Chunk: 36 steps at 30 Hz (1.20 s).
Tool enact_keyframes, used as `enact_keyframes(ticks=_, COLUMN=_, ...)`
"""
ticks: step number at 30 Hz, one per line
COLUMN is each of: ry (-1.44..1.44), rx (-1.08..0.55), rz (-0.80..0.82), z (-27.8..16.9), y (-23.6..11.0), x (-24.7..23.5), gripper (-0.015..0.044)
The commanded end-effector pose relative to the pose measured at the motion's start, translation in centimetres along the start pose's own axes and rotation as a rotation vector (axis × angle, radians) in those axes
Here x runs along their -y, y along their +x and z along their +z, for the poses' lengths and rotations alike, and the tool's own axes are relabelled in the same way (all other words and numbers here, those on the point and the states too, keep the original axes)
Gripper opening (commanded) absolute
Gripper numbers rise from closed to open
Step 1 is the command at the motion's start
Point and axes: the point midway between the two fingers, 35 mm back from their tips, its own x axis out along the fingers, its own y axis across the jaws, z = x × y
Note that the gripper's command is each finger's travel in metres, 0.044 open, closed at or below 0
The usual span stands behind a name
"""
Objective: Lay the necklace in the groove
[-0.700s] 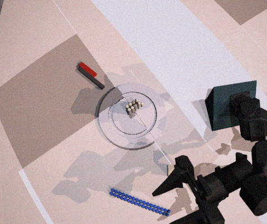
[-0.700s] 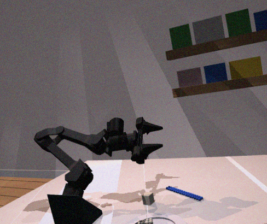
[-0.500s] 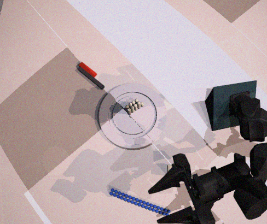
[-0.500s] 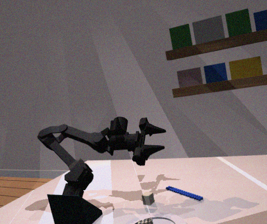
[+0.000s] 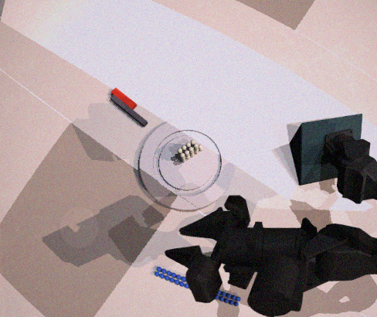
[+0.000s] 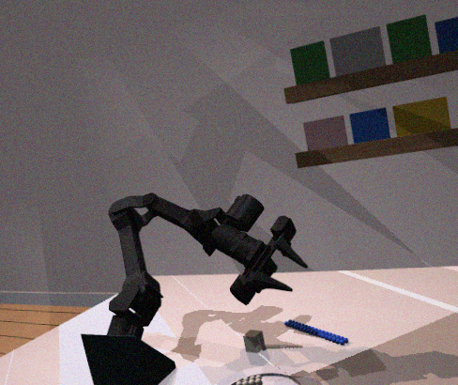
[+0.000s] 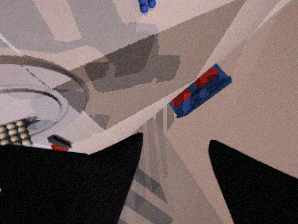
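The pearl bead necklace (image 5: 189, 151) (image 7: 12, 132) lies bunched in a small cream cluster in the middle of the round bead board (image 5: 147, 182) (image 7: 50, 65), a clear disc with ringed grooves. My gripper (image 5: 174, 242) (image 6: 298, 277) (image 7: 175, 141) is open and empty. It hangs in the air in front of the board, between the board and a blue bead strand (image 5: 171, 275) (image 6: 317, 331) (image 7: 146, 5) that lies straight on the table. Its fingers point toward the board side and touch nothing.
A red and grey bar (image 5: 128, 106) lies just beyond the board; a separate grey block shows in the exterior view (image 6: 254, 340). A red and blue block (image 7: 200, 90) shows in the wrist view. The arm's dark teal base plate (image 5: 325, 147) stands at the right.
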Motion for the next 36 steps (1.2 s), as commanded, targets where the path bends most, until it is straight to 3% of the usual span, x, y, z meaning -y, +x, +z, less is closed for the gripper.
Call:
enact_keyframes(ticks=1, ry=0.105, rx=0.010, rz=0.151, z=-1.1, y=1.8, x=-1.8, gripper=0.0250)
enact_keyframes(ticks=17, ry=0.713, rx=-0.001, rz=0.772, z=-6.1, y=6.1, x=-11.2, gripper=0.0250)
enact_keyframes(ticks=28, ry=1.393, rx=-0.039, rz=1.208, z=-9.1, y=6.5, x=-18.0, gripper=0.0250)
enact_keyframes(ticks=36, ry=1.491, rx=-0.045, rz=1.258, z=-9.5, y=6.5, x=-18.7, gripper=0.0250)
